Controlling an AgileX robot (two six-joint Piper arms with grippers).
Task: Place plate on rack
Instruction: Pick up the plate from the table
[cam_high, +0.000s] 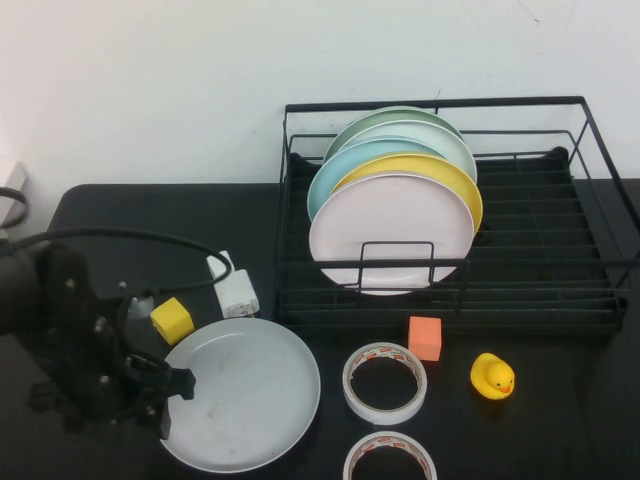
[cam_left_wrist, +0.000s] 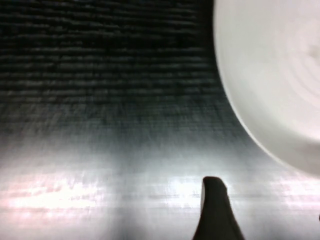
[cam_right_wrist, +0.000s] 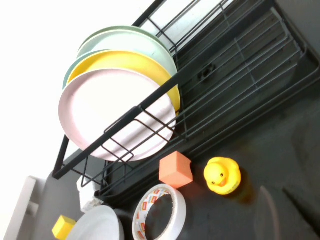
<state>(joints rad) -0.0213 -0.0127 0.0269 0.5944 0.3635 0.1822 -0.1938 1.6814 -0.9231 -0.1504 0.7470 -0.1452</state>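
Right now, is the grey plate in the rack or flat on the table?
Flat on the table. The plate lies in front of the rack, left gripper at its left rim; the right gripper is out of view.

A lab-style tabletop: black table (cam_high: 560, 420) against a bare white wall (cam_high: 150, 80).

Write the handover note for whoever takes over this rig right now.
Left gripper: low at the near-left rim of the grey plate, not holding it; part open.
Right gripper: out of view.
The plate lies flat on the table, in front of the rack.
The rack already holds stood-up plates, the pink plate in front; its right part is free.
Done: approach only.
Left: grasp the plate, lift, stand it in the rack.
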